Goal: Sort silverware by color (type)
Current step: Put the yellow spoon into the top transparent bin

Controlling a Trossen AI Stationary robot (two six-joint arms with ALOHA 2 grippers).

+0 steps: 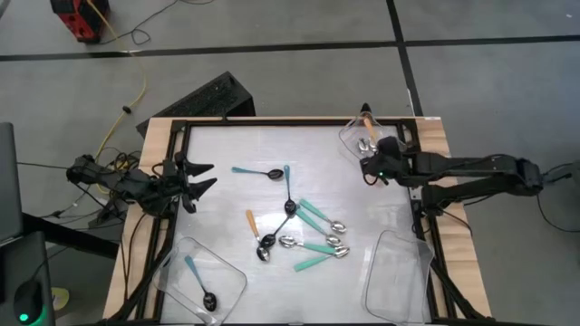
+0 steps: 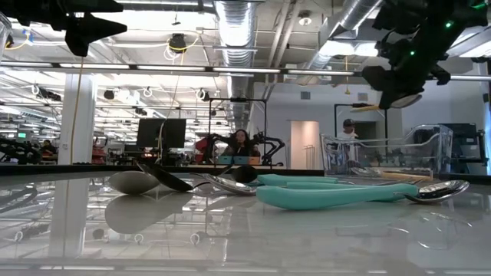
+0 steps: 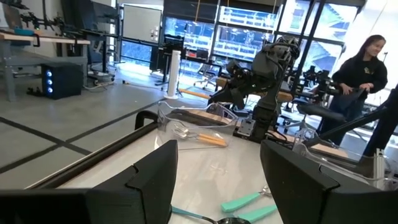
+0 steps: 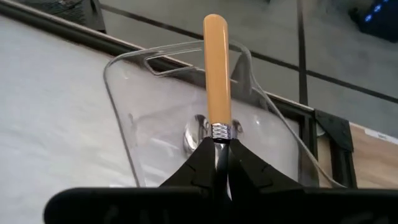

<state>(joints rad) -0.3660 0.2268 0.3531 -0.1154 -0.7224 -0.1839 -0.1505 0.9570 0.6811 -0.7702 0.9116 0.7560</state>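
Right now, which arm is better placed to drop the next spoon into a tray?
Right. The right hand is shut on an orange-handled spoon directly above the far-right clear tray. The left hand is open and empty at the table's left edge.

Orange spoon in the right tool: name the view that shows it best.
Right wrist view: the orange spoon fills the frame, clamped by the right tool above a clear tray. The high view shows only a sliver; the low and left wrist views barely show it.
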